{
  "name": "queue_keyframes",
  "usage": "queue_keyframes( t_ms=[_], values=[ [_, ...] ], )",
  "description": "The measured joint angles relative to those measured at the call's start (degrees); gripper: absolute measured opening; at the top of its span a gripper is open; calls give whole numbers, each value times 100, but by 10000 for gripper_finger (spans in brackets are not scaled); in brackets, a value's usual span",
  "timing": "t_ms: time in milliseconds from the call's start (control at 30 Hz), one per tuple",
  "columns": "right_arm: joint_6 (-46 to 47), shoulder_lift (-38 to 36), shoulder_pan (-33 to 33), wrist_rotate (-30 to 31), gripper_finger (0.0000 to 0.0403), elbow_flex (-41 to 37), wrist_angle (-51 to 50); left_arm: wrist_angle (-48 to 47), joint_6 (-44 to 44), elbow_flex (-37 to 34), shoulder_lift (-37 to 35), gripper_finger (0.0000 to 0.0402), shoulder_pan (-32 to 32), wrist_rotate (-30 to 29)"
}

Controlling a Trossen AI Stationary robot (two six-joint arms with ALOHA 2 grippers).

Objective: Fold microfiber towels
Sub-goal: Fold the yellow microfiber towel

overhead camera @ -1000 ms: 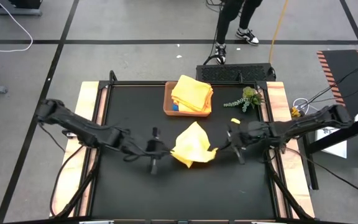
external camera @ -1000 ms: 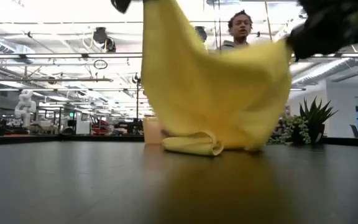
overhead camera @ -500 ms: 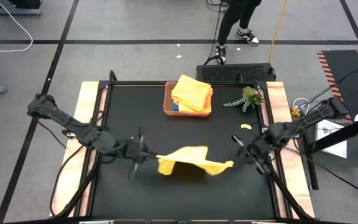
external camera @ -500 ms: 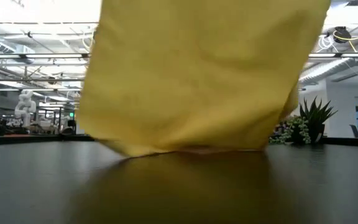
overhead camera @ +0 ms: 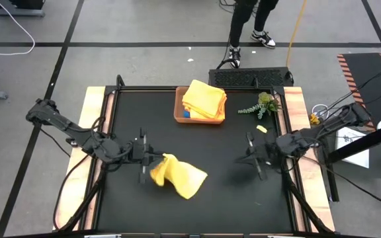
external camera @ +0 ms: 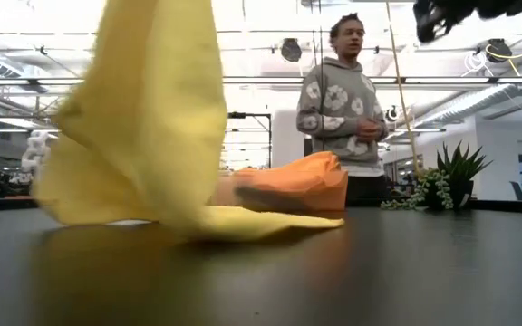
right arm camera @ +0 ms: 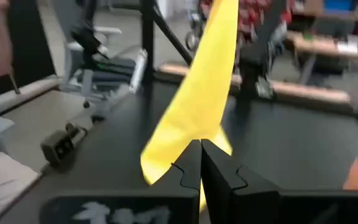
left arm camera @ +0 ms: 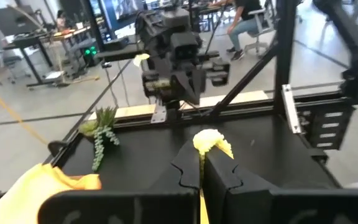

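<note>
A yellow towel (overhead camera: pixel 177 175) hangs bunched at about seven o'clock on the table — its upper corner lifted, its lower edge trailing on the black surface. A folded yellow stack (overhead camera: pixel 204 98) rests at twelve o'clock — neat, slightly skewed.

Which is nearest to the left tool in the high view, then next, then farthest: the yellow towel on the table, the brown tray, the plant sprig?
Measured from the left tool:
1. Yellow towel, its corner pinched in the tool.
2. Brown tray, at the table's far edge, middle.
3. Plant sprig, far edge, toward the right arm's side.
</note>
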Motion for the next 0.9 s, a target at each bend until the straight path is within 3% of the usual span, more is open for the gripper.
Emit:
queue_keyframes(
  t_ms=[167,367,600,900],
  values=[
    [458,667,-359,-18,16,-233,536,167,20,0,152,1,293,1],
    [528,1601,-599,-20,72,-351,1611,330,-86,0,724,1,933,16],
    [530,2490,-659,-354,123,-355,3318,495,-471,-6,1286,1,1685,546],
    [678,3443,-875,-479,132,-274,4378,2209,176,-4,1345,1,2188,428]
  ],
)
